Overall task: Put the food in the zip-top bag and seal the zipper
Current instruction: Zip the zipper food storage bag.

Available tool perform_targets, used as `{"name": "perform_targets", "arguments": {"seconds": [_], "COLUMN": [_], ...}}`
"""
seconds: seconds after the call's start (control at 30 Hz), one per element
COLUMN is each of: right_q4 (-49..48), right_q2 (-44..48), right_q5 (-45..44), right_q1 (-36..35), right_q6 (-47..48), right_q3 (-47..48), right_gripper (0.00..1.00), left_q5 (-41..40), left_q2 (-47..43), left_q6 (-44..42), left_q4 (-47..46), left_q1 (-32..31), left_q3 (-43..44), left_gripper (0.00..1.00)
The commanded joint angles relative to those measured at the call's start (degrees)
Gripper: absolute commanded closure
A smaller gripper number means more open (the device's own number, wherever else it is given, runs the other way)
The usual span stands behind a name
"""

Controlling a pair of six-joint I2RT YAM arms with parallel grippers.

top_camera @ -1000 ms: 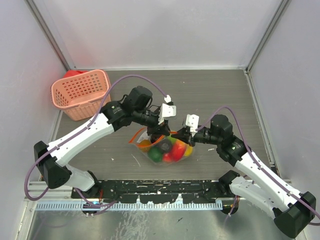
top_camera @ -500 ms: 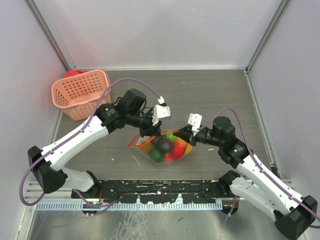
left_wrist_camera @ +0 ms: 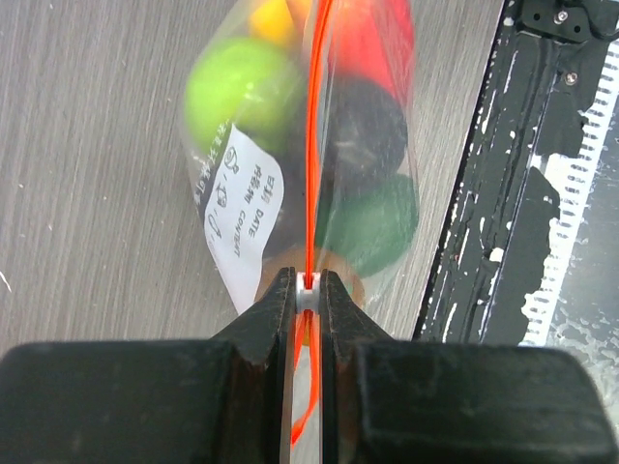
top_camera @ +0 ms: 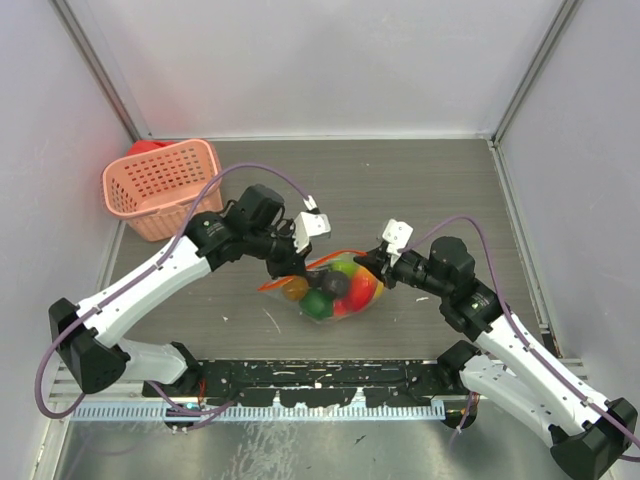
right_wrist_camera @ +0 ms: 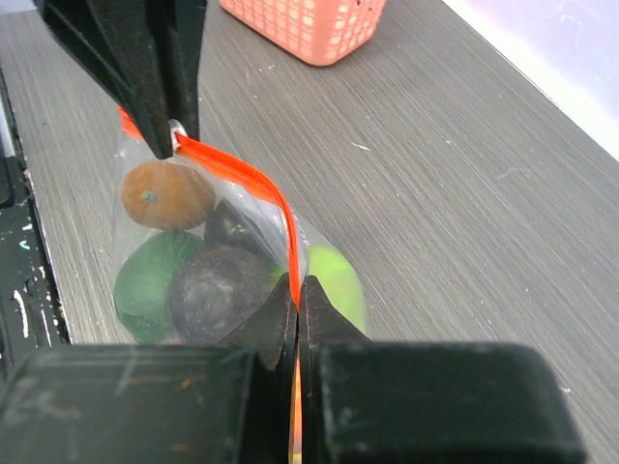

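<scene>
Two claws are clenching the thin red-orange zipper strip of the small clear crinkly plastic bag: my left claw at its whitish tip, my right claw further along. Colourful toy fruits are sitting inside, over the desk. Sealing seems underway; next, I judge, pressing along the strip.

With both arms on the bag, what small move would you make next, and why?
Probably draw the left gripper, jaws shut on the zipper at its whitish tip, slightly away from the right gripper, which pins the other end. The food sits inside the zip-top bag, the strip between them looks closed, and a short red stretch seems left behind the left jaws.
</scene>
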State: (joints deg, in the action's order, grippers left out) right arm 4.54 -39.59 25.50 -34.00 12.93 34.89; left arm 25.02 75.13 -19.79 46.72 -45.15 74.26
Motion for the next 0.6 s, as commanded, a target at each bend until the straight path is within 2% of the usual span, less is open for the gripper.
{"name": "perform_targets", "arguments": {"seconds": [0.0,0.57], "right_q4": [-1.7,-0.4], "right_q2": [1.4,0.7], "right_q5": [-7.5,-17.2], "right_q1": [0.9,1.9], "right_q6": [-1.1,-3.3], "right_q3": [1.3,1.7], "right_gripper": [0.99,0.99], "left_q5": [-3.3,-6.8], "left_q2": [-2.0,-4.9], "left_q6": [2.0,3.7], "left_q4": [3.8,3.4], "left_q1": [1.1,3.0], "left_q3": [-1.5,-5.3], "left_gripper": [1.00,1.00]}}
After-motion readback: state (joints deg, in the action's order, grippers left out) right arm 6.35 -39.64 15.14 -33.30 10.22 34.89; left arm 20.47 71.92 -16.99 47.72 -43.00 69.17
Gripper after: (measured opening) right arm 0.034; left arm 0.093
